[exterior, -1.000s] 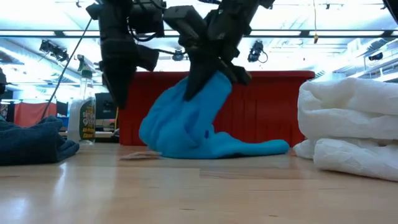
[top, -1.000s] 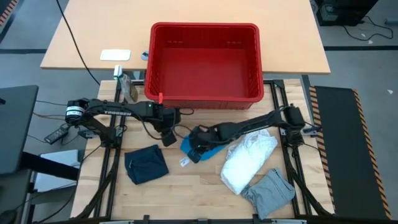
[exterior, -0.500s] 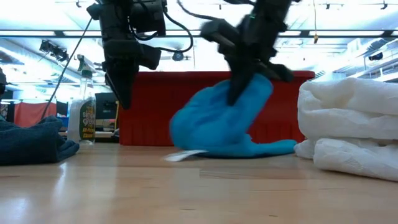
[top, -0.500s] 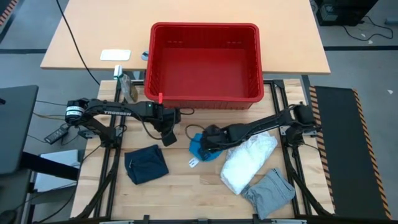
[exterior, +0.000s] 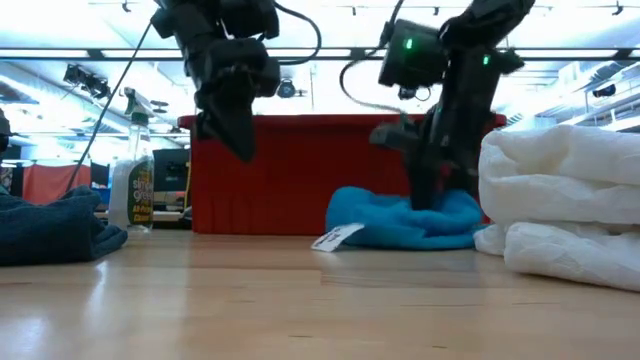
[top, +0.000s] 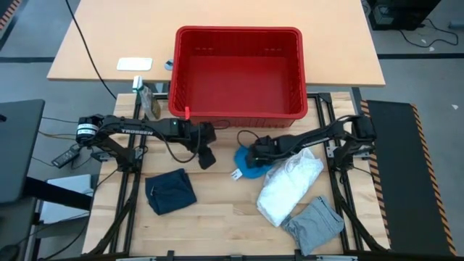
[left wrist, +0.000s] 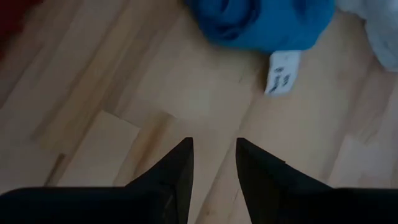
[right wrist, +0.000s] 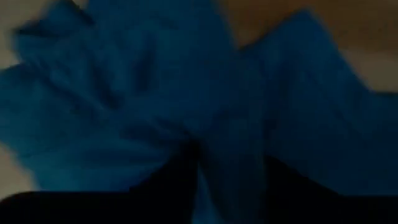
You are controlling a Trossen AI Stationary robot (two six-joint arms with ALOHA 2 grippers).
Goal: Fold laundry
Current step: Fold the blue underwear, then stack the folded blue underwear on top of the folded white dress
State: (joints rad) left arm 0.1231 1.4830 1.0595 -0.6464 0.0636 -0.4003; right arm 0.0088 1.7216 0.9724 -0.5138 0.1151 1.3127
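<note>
Bench scene with the red basket [top: 238,71] as landmark. The basket stands at the far edge of the wooden worktop [top: 217,210], and every cloth piece lies on the near side of it.

A bright blue cloth [top: 246,161] lies bunched on the worktop just in front of the basket's near wall, toward its right half; a small white tag [exterior: 336,238] sticks out of its left side. The right claw [top: 255,154] is pressed down into this blue cloth. In the right wrist view its two dark fingers [right wrist: 180,180] stand a little apart with a fold of the blue fabric between them; whether the fabric is gripped or merely touched cannot be told.

The left claw [top: 206,156] hangs above bare wood in front of the basket's left half, beside the blue cloth and apart from it. Its fingers [left wrist: 174,168] are slightly parted with nothing between them.

A white crinkly cloth [top: 288,183] lies in front of the basket's right corner, touching the blue cloth. A grey cloth [top: 314,225] lies farther from the basket, at the white cloth's near end. A dark navy cloth [top: 170,191] lies folded in front of the basket's left corner, well apart from the others.
</note>
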